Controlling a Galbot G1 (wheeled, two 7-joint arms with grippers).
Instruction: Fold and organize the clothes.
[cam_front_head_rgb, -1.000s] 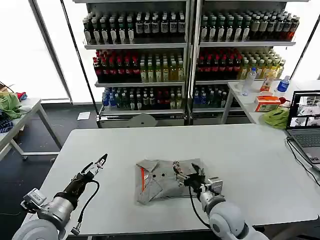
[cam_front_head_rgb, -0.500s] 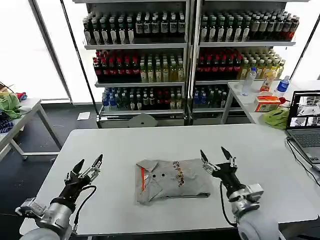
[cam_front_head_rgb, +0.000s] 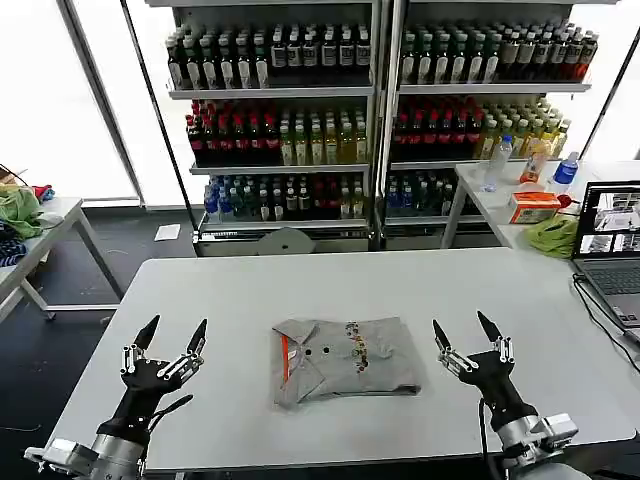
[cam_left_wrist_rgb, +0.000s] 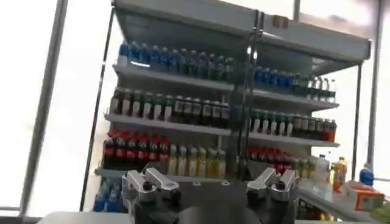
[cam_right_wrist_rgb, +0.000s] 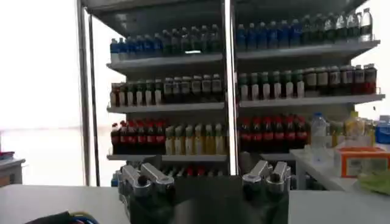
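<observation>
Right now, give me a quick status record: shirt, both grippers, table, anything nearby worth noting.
shirt: grey shirt lies folded into a compact rectangle at the table's centre, collar with orange inner neck toward the robot's left, chest print facing up
left gripper: left gripper open, raised, to the shirt's left, apart from it
right gripper: right gripper open, raised, to the shirt's right, apart from it
table: white table, shirt between the two grippers
nearby: laptop at the table's right edge; bottle shelves behind
</observation>
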